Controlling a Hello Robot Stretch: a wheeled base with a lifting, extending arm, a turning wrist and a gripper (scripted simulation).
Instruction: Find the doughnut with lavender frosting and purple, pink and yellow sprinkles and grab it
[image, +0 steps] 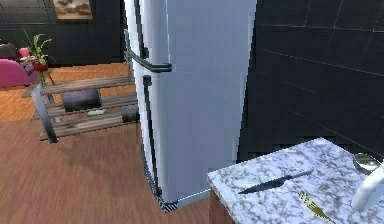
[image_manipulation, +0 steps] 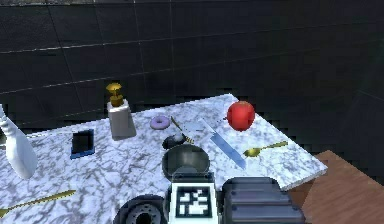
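Doughnut (image_manipulation: 159, 122), lavender, on marble counter (image_manipulation: 110, 168). Pump bottle (image_manipulation: 121, 117) at its 9 o'clock; dark pot (image_manipulation: 186, 160) at 5, contents unclear. Gripper (image_manipulation: 141, 212) low; fingers' state and hold: cannot tell.

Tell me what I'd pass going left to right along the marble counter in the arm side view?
white bottle → dark phone → soap dispenser → lavender doughnut → red apple
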